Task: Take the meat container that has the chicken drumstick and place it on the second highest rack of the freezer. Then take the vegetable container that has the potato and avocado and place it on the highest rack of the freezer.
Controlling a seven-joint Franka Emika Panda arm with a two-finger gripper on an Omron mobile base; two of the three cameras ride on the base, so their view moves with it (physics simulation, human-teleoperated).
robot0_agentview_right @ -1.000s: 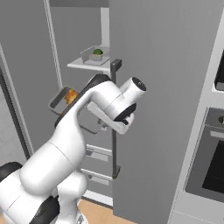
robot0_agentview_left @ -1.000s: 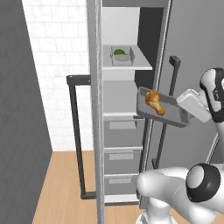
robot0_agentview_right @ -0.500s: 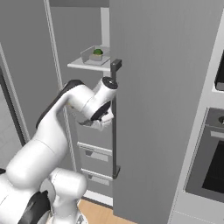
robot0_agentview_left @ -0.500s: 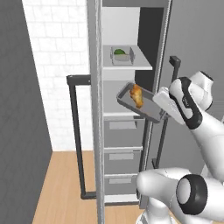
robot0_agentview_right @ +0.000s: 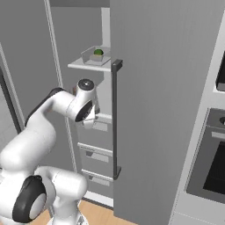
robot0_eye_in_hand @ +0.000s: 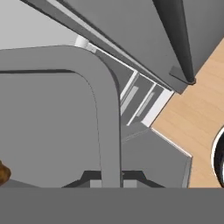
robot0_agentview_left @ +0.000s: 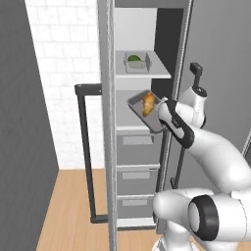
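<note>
Carrying the shallow grey metal meat tray with the golden-orange chicken drumstick, my gripper pinches its rim at the tall grey freezer opening; I should level it before sliding in.

**Tray swinging in toward the freezer shelves**

The arm is carrying the meat container leftward and upward from out in front of the door into the open freezer, so it is now sitting tilted at the shelf opening below the highest rack. The chicken drumstick is riding along inside it. In the right base view the gripper is moving in behind the door edge, with the elbow folding closer to the cabinet
</note>
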